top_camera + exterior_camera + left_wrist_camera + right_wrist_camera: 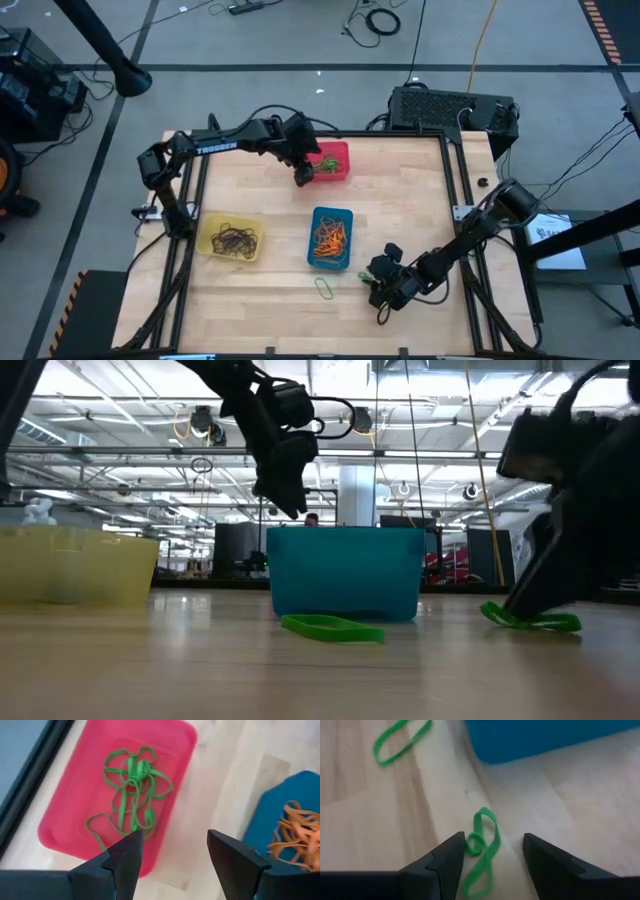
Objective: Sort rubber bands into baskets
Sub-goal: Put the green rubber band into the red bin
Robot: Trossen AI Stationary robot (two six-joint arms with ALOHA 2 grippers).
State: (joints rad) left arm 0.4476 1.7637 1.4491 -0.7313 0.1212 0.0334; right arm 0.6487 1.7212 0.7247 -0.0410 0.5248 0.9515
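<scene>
1. I am looking down on a pale wooden table (400,200) framed in black rails, standing on a grey floor strewn with cables.
2. My left gripper (172,857) is hovering over the small red plastic basket (331,162) at the table's far side, its two dark fingers standing apart with nothing between them.
3. A tangle of thin green rubber bands (132,787) is lying inside that red basket.
4. The blue rectangular plastic basket (331,238) is sitting mid-table, holding a heap of orange rubber bands (330,240).
5. The yellow plastic basket (232,239) is sitting left of the blue one, holding dark rubber bands (235,240).
6. My right gripper (492,852) is hanging low over the table near the blue basket, fingers spread either side of a twisted green rubber band (482,847) lying on the wood.
7. Another green loop (324,287) is lying on the bare wood just in front of the blue basket.
</scene>
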